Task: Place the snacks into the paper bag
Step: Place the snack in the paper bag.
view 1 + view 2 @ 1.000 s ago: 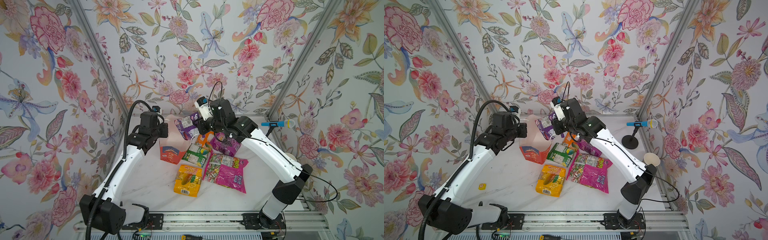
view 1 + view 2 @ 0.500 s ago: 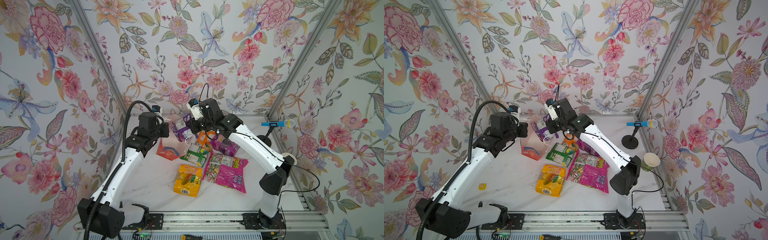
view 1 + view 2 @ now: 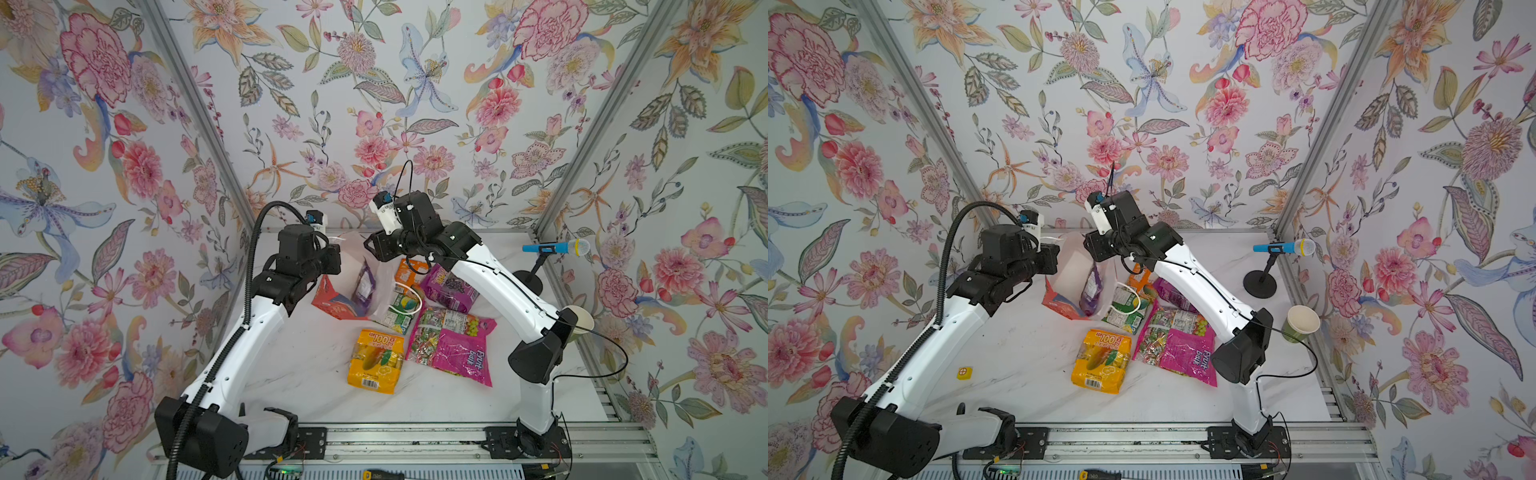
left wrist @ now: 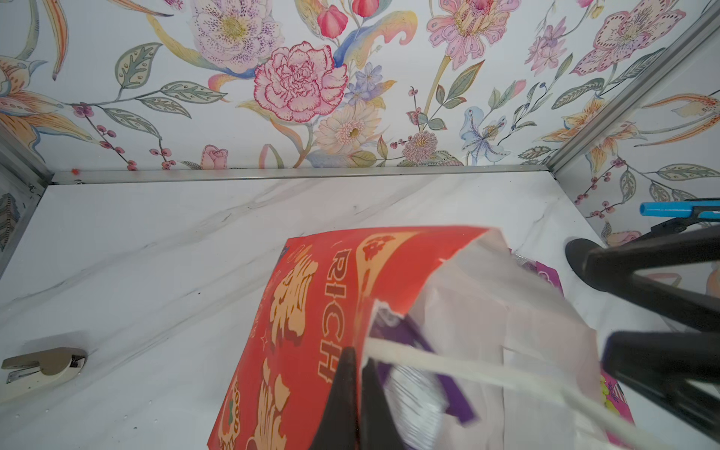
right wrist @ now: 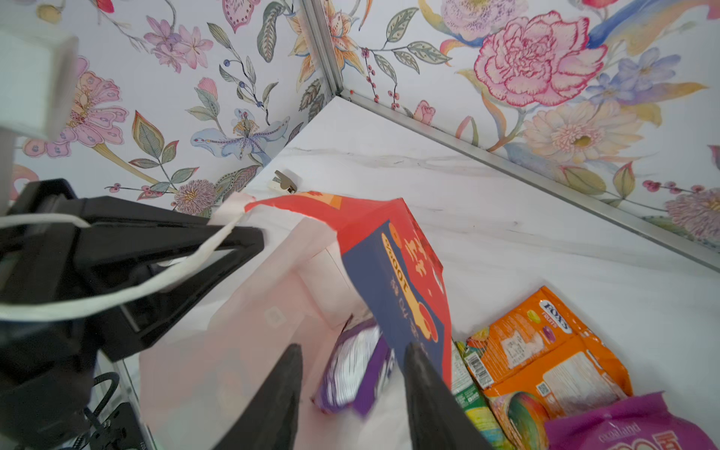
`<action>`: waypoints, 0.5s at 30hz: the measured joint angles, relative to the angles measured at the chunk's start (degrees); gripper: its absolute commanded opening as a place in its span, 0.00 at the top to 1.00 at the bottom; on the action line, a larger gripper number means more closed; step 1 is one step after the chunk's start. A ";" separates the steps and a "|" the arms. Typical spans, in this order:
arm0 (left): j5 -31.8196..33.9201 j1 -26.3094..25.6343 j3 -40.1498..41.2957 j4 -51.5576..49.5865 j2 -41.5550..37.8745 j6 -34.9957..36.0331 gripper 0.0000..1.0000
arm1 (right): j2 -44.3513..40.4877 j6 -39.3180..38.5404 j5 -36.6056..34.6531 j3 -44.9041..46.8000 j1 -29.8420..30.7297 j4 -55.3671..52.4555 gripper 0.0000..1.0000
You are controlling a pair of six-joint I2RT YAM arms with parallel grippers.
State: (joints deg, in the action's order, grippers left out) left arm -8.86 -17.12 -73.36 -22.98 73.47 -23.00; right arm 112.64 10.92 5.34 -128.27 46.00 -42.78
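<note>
The red paper bag [image 3: 332, 300] [image 3: 1059, 300] leans at the table's back middle, white inside showing. My left gripper [image 4: 358, 354] [image 3: 332, 259] is shut on its red rim beside a white cord handle. My right gripper [image 5: 354, 346] [image 3: 372, 249] hangs open over the mouth, holding nothing. A purple packet [image 5: 350, 374] [image 3: 365, 286] [image 4: 413, 385] is inside the bag, blurred. On the table to the right lie the small orange [image 3: 409, 272], green [image 3: 401, 311], second purple [image 3: 451, 289], magenta [image 3: 457, 349] and yellow-orange "LOT 100" [image 3: 376, 361] snacks.
A green paper cup [image 3: 1300, 324] stands at the right edge behind my right arm's elbow. A blue microphone on a black stand [image 3: 557, 248] is at the back right. A stapler [image 4: 43, 366] lies near the back left corner. A yellow tag [image 3: 964, 372] lies front left.
My right gripper carried the purple packet left over the bag and opened; the packet has dropped inside. My left gripper held the bag's rim nearly still.
</note>
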 measured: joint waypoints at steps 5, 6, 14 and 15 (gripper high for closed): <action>0.11 -0.09 0.33 -0.15 0.02 0.00 1.00 | -0.33 -0.07 -0.20 -0.87 -0.13 0.09 0.47; 0.11 -0.09 0.52 -0.13 0.02 0.00 1.00 | -0.72 -0.22 -0.22 -0.68 -0.33 0.13 0.47; -1.11 -0.09 0.70 -0.04 0.15 -0.59 1.00 | -13.77 -0.26 -1.03 13.70 -11.98 1.18 0.40; -1.46 -0.09 0.70 -0.04 0.15 -0.72 1.00 | -15.56 -0.39 -1.81 16.55 -14.40 1.51 0.37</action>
State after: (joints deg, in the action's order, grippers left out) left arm -10.33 -17.21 -72.66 -23.03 73.63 -23.73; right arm 97.08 10.52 3.53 -111.72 31.59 -41.28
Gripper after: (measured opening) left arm 0.047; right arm 0.599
